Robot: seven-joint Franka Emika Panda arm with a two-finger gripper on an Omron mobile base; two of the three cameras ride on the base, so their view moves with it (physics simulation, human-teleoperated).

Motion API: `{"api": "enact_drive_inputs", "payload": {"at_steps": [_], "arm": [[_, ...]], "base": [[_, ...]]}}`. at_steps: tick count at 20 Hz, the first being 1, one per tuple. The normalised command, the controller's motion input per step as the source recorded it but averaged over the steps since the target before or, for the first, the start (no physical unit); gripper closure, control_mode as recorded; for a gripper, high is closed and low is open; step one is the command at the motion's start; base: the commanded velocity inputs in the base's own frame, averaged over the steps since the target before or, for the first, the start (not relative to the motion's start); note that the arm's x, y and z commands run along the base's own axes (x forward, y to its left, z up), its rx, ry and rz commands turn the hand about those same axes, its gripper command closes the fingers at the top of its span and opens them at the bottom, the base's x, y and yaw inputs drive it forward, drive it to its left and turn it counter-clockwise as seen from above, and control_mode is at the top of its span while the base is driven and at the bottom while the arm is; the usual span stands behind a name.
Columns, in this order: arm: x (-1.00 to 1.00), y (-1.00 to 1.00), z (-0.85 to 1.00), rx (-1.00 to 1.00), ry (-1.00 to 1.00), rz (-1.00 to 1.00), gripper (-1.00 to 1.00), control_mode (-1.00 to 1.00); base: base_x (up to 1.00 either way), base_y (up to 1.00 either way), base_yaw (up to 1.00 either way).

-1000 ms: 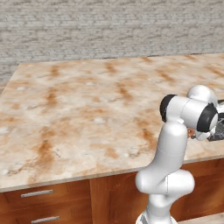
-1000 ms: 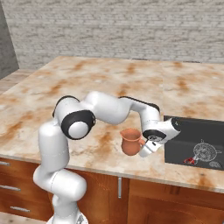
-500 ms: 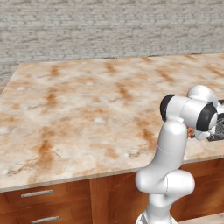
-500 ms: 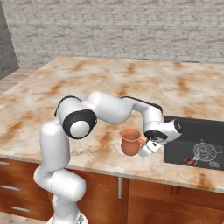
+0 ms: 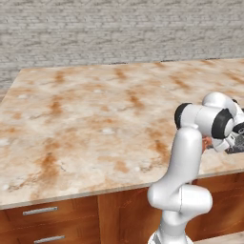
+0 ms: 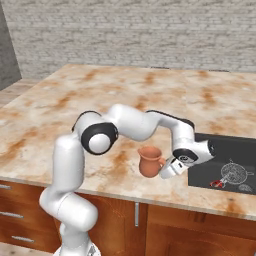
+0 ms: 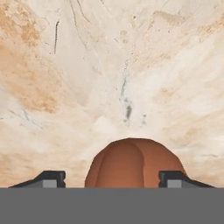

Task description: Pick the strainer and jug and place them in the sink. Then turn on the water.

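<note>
We count one jug [image 6: 150,161], one strainer [image 6: 235,173], one sink [image 6: 227,167] and one gripper [image 6: 167,171]. In the right base view the jug stands upright on the marble counter [image 6: 150,95] near its front edge, mouth up, long axis vertical, with its handle turned toward 3 o'clock, where the gripper meets it just left of the sink. The strainer lies in the dark basin at about 3 o'clock from the jug, its mesh bowl flat on the floor and its thin handle running toward 7 o'clock to a red tip (a second faint ring shows just below it, too small for us to identify). The sink is cut off by the right edge of that view. In the hand view the jug [image 7: 133,164] sits between the two dark fingertips [image 7: 51,178], which stand wide apart on either side of its rounded body; we cannot tell whether they press on it, since their tips are cut off at the bottom. In the left base view the gripper [image 5: 234,145] is half cut by the right edge, and the jug is hidden behind the arm apart from an orange sliver.
</note>
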Motion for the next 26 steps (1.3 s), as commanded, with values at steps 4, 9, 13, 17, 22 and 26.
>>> {"api": "enact_drive_inputs", "payload": {"at_steps": [4, 9, 13, 17, 22, 26], "arm": [[0.06, 0.14, -0.07, 0.01, 0.02, 0.03, 1.00, -1.00], [0.00, 0.12, 0.00, 0.00, 0.00, 0.00, 1.00, -1.00], [-0.14, 0.13, 0.00, 0.00, -0.02, -0.01, 1.00, -1.00], [-0.23, 0.18, 0.25, 0.00, -0.11, 0.00, 1.00, -1.00], [-0.29, 0.38, 0.42, -0.11, -0.03, 0.01, 1.00, -1.00], [-0.21, 0.43, 0.55, -0.09, 0.12, 0.00, 1.00, -1.00]], "base": [[0.00, 0.00, 0.00], [0.00, 0.00, 0.00], [0.00, 0.00, 0.00], [0.00, 0.00, 0.00], [0.00, 0.00, 0.00], [0.00, 0.00, 0.00]]}}
